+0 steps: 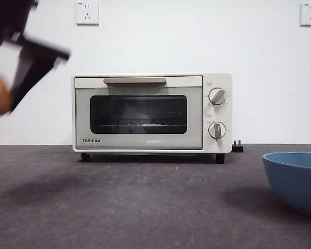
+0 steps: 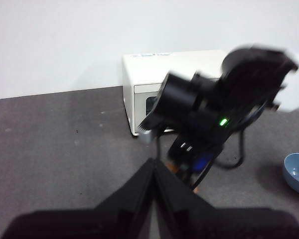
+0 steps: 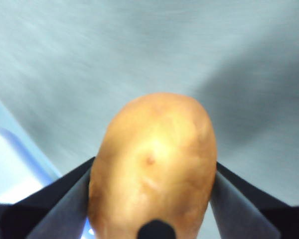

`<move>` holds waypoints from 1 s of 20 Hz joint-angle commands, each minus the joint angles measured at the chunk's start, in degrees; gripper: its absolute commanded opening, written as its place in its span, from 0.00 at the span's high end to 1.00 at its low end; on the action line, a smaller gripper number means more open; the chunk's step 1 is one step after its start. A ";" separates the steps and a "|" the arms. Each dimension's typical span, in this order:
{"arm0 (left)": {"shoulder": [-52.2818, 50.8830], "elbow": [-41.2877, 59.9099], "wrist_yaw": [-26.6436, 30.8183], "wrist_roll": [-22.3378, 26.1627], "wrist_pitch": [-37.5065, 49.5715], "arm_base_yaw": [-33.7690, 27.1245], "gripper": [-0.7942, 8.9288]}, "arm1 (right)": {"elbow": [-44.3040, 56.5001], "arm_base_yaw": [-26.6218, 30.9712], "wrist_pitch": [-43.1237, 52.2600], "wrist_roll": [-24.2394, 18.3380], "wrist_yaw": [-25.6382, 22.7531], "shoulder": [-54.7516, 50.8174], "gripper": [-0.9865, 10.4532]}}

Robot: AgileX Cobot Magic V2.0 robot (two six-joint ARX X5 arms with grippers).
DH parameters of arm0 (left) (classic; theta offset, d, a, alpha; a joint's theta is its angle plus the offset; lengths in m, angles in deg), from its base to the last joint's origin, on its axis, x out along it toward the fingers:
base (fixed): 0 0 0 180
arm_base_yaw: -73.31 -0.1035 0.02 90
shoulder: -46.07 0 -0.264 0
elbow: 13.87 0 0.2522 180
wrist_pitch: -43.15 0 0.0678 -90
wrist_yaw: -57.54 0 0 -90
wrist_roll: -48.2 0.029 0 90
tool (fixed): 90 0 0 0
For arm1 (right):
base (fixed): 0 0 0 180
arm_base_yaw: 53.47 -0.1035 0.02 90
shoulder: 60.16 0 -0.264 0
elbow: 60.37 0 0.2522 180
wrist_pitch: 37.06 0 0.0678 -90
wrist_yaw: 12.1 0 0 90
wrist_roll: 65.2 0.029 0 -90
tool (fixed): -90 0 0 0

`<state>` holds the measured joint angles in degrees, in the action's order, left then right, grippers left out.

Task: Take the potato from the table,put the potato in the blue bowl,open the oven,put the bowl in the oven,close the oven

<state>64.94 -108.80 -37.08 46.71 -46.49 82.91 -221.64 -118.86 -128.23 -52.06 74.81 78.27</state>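
Right gripper point(image 3: 152, 209) clamped on potato point(image 3: 152, 164) | airborne, bowl point(image 1: 295, 179) well apart | risk: slip mid-carry | left gripper point(image 2: 153, 172) closed, idle

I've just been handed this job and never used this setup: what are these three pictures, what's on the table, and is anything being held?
It is a robot with two arms at a table, each ending in a gripper of two black jaws. One picture looks level across the table from a low camera; the other two come from cameras on each arm's wrist.

On the table stand a cream oven, door shut, and a blue bowl, which looks empty from the left wrist view.

The right gripper holds the potato between its jaws, up in the air; in the front view it is the blurred dark shape at the upper left. The left gripper waits with jaws together, holding nothing.
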 commanded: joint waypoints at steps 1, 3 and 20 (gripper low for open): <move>-0.39 0.09 0.17 0.63 0.15 0.24 0.92 | -3.13 -0.22 -1.46 -4.94 -2.91 -1.11 0.92; -0.35 0.24 0.17 0.63 0.15 0.24 0.92 | -3.08 -0.20 -1.46 -6.34 -2.95 -3.56 0.92; 6.88 8.13 -4.48 1.51 0.22 0.24 0.92 | 62.71 9.09 0.63 -2.62 -13.44 -65.94 0.92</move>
<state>71.87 -101.02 -41.19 47.17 -46.49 82.91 -160.07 -109.59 -128.18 -56.74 61.34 13.64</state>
